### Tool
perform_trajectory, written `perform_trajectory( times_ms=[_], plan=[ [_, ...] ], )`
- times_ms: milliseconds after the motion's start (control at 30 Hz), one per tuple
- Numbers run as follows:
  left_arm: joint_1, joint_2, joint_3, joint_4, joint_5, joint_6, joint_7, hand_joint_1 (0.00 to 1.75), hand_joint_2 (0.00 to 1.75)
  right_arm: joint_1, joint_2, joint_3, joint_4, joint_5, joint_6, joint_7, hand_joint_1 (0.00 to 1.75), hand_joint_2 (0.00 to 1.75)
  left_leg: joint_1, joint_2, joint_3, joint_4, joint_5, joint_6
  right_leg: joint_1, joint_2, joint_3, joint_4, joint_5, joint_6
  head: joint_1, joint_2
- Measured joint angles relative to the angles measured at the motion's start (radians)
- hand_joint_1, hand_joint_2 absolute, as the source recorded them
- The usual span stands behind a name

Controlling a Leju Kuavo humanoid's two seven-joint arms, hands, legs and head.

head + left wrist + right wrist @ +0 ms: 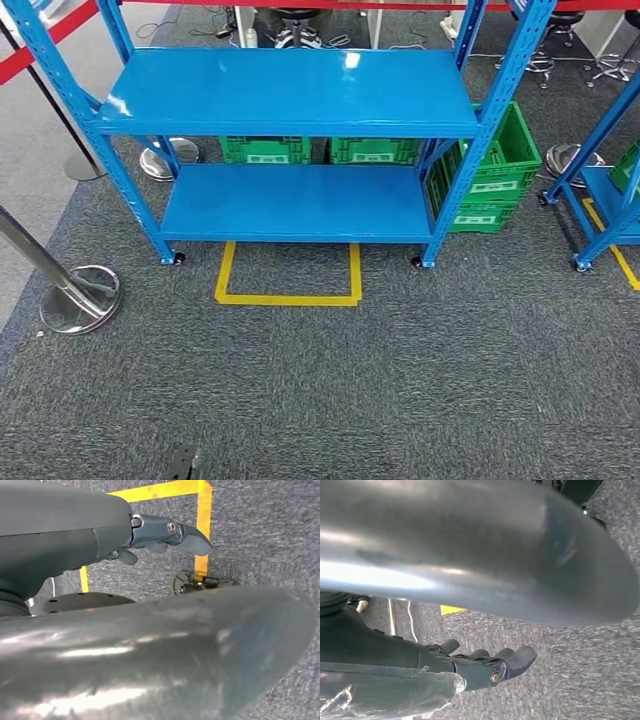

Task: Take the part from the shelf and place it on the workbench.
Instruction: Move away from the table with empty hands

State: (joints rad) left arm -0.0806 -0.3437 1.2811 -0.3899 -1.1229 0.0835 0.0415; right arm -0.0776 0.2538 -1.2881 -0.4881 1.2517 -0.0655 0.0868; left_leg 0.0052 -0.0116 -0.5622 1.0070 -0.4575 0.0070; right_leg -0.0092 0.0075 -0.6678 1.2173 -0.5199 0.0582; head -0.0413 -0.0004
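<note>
Blue shelf (290,95) on grey carpet (377,390), both robot hands holding nothing.

Head view: shelf at 12 o'clock, its upper and lower boards bare; no part can be made out on it. Yellow tape square (288,273) on the carpet just in front of the lower board. Two green crates (266,150) behind the shelf; a stack of green crates (494,170) at 2 o'clock beside its right post. A second blue rack (604,190) at 3 o'clock. Chrome stanchion base (79,298) at 9 o'clock. Left robot hand (162,537): wrist view, above carpet and tape, fingers extended and slightly apart, gripping nothing. Right robot hand (486,662): wrist view, above carpet, fingers loosely extended, gripping nothing.
</note>
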Motion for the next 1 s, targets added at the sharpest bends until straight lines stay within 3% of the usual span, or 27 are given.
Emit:
perform_trajectory(
  times_ms=[33, 100, 233, 300, 367, 400, 433, 467, 533, 567, 633, 767, 833, 900, 933, 967, 1000],
  plan=[
    [0.000, 0.000, -0.001, 0.000, 0.001, 0.000, 0.000, 0.00, 0.00, 0.000, 0.000, 0.000, 0.000, 0.000, 0.000, 0.000, 0.00, 0.00, -0.001, -0.001, 0.008, 0.000, -0.006, -0.004, 0.000, 0.000, 0.026, -0.067, 0.037, -0.003, 0.000, 0.000],
    [0.000, 0.000, -0.002, 0.000, 0.003, -0.001, 0.000, 0.00, 0.00, -0.003, 0.000, 0.000, 0.001, 0.001, -0.001, -0.002, 0.00, 0.00, -0.005, -0.001, 0.016, 0.002, -0.017, -0.014, 0.001, 0.001, 0.064, -0.155, 0.070, -0.009, 0.000, 0.000],
    [-0.001, 0.002, -0.004, 0.000, 0.005, -0.002, 0.000, 0.00, 0.00, -0.001, -0.003, 0.000, 0.002, 0.001, -0.002, -0.006, 0.00, 0.00, -0.004, 0.000, 0.018, 0.004, -0.028, -0.035, 0.002, 0.002, 0.075, -0.176, 0.065, -0.031, -0.003, 0.000],
    [-0.002, 0.002, -0.006, 0.000, 0.005, -0.002, 0.000, 0.00, 0.00, -0.002, -0.004, 0.000, 0.002, 0.001, -0.002, -0.007, 0.00, 0.00, -0.003, 0.001, -0.015, 0.072, -0.066, -0.047, -0.002, 0.001, 0.081, -0.182, 0.064, -0.041, -0.009, 0.000],
    [-0.002, 0.002, -0.007, 0.000, 0.005, -0.002, 0.000, 0.00, 0.00, -0.004, -0.004, 0.000, 0.003, 0.001, -0.002, -0.007, 0.00, 0.00, -0.001, 0.001, -0.090, 0.205, -0.121, -0.054, -0.003, 0.000, 0.085, -0.183, 0.059, -0.047, -0.013, 0.000],
    [-0.002, 0.003, -0.007, 0.000, 0.005, -0.002, 0.000, 0.00, 0.00, -0.003, -0.004, 0.000, 0.003, 0.001, -0.002, -0.007, 0.00, 0.00, 0.000, 0.001, -0.124, 0.258, -0.134, -0.056, -0.003, 0.000, 0.088, -0.183, 0.056, -0.048, -0.013, 0.000],
    [-0.002, 0.003, -0.007, 0.000, 0.005, -0.002, 0.000, 0.00, 0.00, -0.003, -0.004, 0.000, 0.003, 0.001, -0.002, -0.007, 0.00, 0.00, 0.001, 0.001, -0.143, 0.281, -0.126, -0.056, -0.003, 0.001, 0.092, -0.183, 0.053, -0.048, -0.013, 0.000],
    [-0.002, 0.003, -0.008, 0.000, 0.005, -0.002, 0.000, 0.00, 0.00, -0.002, -0.004, 0.000, 0.003, 0.001, -0.002, -0.007, 0.00, 0.00, 0.002, 0.001, -0.144, 0.266, -0.099, -0.057, -0.004, 0.002, 0.097, -0.183, 0.048, -0.046, -0.013, 0.000],
    [-0.001, 0.003, -0.009, 0.000, 0.004, -0.002, 0.000, 0.00, 0.00, -0.001, -0.005, 0.000, 0.004, 0.001, -0.002, -0.007, 0.00, 0.00, 0.005, 0.003, -0.102, 0.155, -0.014, -0.058, -0.006, 0.004, 0.110, -0.183, 0.038, -0.038, -0.013, 0.000],
    [-0.001, 0.003, -0.010, 0.000, 0.004, -0.003, 0.000, 0.00, 0.00, -0.002, -0.005, 0.000, 0.004, 0.001, -0.001, -0.007, 0.00, 0.00, 0.007, 0.004, -0.074, 0.090, 0.014, -0.058, -0.005, 0.006, 0.115, -0.181, 0.031, -0.032, -0.015, 0.000],
    [-0.002, 0.002, -0.011, 0.000, 0.004, -0.003, 0.000, 0.00, 0.00, -0.003, -0.006, 0.000, 0.004, 0.000, -0.001, -0.007, 0.00, 0.00, 0.007, 0.004, -0.043, 0.020, 0.026, -0.048, -0.001, 0.007, 0.119, -0.182, 0.019, -0.020, -0.015, 0.000],
    [-0.002, 0.001, -0.010, 0.000, 0.004, -0.005, -0.001, 0.00, 0.00, -0.004, -0.006, 0.000, 0.005, 0.002, -0.001, -0.004, 0.00, 0.00, 0.007, 0.001, -0.028, 0.008, 0.012, -0.015, -0.002, 0.003, 0.123, -0.167, -0.002, 0.001, -0.008, 0.000],
    [-0.001, 0.001, -0.010, 0.000, 0.005, -0.007, 0.001, 0.00, 0.00, -0.004, -0.006, 0.000, 0.006, 0.004, -0.001, 0.000, 0.00, 0.00, 0.006, 0.003, -0.018, 0.006, 0.006, -0.002, -0.002, 0.001, 0.073, -0.062, -0.051, 0.007, -0.002, 0.000],
    [-0.001, 0.001, -0.010, 0.000, 0.005, -0.008, 0.004, 0.00, 0.00, -0.002, -0.006, 0.000, 0.008, 0.006, -0.001, 0.005, 0.00, 0.00, 0.002, 0.003, -0.009, 0.006, -0.003, 0.005, -0.002, 0.000, -0.007, 0.071, -0.096, 0.008, 0.000, 0.000],
    [0.000, 0.001, -0.010, 0.000, 0.005, -0.007, 0.004, 0.00, 0.00, -0.001, -0.006, 0.000, 0.009, 0.006, -0.002, 0.006, 0.00, 0.00, 0.001, 0.002, -0.003, 0.006, -0.008, 0.007, -0.002, 0.000, -0.032, 0.102, -0.094, 0.007, 0.000, 0.000],
    [0.000, 0.001, -0.010, 0.000, 0.004, -0.007, 0.003, 0.00, 0.00, 0.001, -0.006, 0.000, 0.010, 0.006, -0.002, 0.007, 0.00, 0.00, 0.000, 0.000, 0.004, 0.006, -0.013, 0.007, -0.002, 0.000, -0.039, 0.093, -0.070, 0.005, 0.000, 0.000],
    [0.000, 0.001, -0.010, 0.000, 0.004, -0.007, 0.002, 0.00, 0.00, 0.001, -0.006, 0.000, 0.010, 0.006, -0.003, 0.008, 0.00, 0.00, -0.001, -0.001, 0.013, 0.006, -0.019, 0.005, -0.002, 0.000, -0.026, 0.046, -0.029, 0.002, 0.001, 0.000]
  ],
)
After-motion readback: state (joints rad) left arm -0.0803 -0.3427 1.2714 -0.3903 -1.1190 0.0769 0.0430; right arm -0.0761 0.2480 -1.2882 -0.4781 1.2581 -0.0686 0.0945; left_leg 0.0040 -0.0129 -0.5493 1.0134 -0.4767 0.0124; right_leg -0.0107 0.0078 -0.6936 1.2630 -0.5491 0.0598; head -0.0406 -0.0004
